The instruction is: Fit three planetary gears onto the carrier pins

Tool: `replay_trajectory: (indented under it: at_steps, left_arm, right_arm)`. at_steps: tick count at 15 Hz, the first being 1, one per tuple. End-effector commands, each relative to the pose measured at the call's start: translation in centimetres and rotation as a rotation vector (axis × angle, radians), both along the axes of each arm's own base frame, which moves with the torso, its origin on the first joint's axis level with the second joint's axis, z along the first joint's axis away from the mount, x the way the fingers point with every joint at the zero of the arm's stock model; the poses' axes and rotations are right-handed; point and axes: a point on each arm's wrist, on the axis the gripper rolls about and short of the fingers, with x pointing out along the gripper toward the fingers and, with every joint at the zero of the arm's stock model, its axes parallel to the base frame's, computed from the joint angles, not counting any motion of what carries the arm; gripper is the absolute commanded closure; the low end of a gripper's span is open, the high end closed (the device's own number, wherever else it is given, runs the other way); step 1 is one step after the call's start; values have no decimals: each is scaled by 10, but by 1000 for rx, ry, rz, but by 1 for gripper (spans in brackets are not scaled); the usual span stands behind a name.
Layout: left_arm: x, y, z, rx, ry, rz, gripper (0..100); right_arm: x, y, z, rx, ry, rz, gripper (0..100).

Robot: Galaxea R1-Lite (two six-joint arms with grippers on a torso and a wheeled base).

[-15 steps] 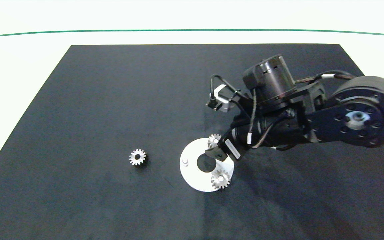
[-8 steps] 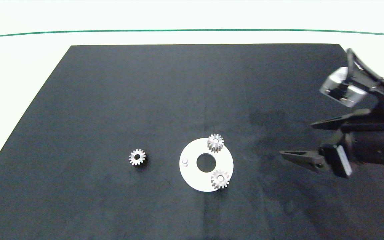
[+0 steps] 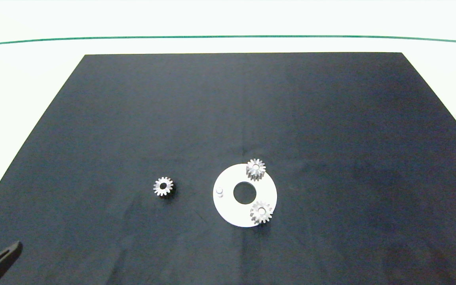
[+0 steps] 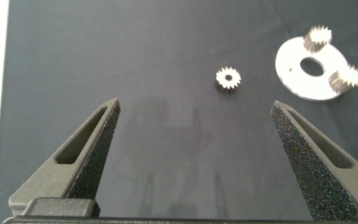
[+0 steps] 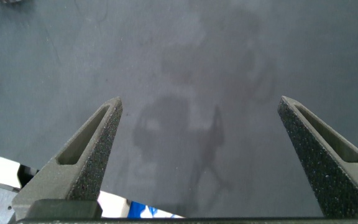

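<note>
Both tools are spread wide and hold nothing: the left tool (image 4: 194, 134) hangs over the black mat (image 3: 228, 118) at the worktop's 8 o'clock corner, and the right tool (image 5: 201, 134) over bare mat at the 4 o'clock edge. From the left tool, the loose gear (image 4: 228, 79) lies flat on the mat toward the disc (image 4: 294, 78), well apart from it at its 9 o'clock. Two gears sit on pins of the disc at 1 o'clock (image 3: 255, 169) and 5 o'clock (image 3: 261, 212), and the pin at 9 o'clock (image 3: 219, 192) stands bare.

White table (image 3: 22, 79), black mat (image 3: 212, 111) on it, white disc (image 3: 228, 209) and one loose gear (image 3: 163, 186) on mat
</note>
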Motion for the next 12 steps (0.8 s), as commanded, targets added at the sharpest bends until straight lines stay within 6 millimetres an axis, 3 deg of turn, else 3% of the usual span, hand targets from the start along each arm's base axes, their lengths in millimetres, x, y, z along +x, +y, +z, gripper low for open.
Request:
replay_trajectory:
  at_steps: [1,8,12]
  left_arm:
    - [29,-11,-13,42,148,-99,0]
    - [69,-24,-40,70,218,-106,0]
    - [84,-29,-37,89,189,-107,0]
  right_arm:
    - [-8,-3,3,12,-37,-9,0]
    - [-12,-4,3,25,-47,-20,0]
    - [-16,-5,4,22,-63,-15,0]
